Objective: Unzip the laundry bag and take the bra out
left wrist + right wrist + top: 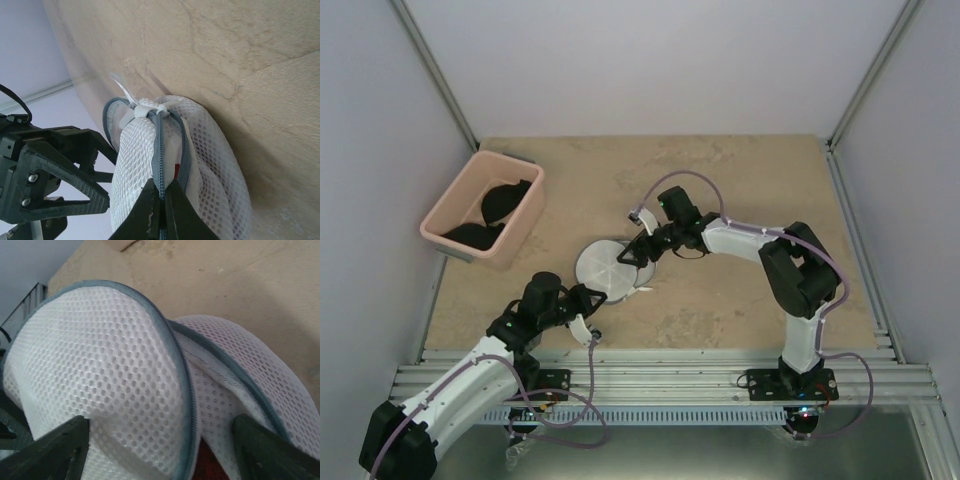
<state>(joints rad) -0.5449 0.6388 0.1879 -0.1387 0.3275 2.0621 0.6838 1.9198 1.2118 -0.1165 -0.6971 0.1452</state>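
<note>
The laundry bag [603, 268] is a round white mesh drum with a grey-blue zipper rim, lying mid-table. My left gripper [588, 303] is at its near-left edge, shut on the zipper rim [162, 197]. The zipper's white pull tab [145, 110] sits on the near side of the rim. My right gripper [638, 257] is at the bag's right edge, open, its fingers [55, 450] wide apart over the mesh [100, 365]. The lid is partly parted from the body. The red bra shows only as a patch in the gap [212, 467] and also in the left wrist view [177, 171].
A pink plastic bin [520, 228] with black bras [500, 205] stands at the back left. Grey walls enclose the table on three sides. Aluminium rails [670, 375] run along the near edge.
</note>
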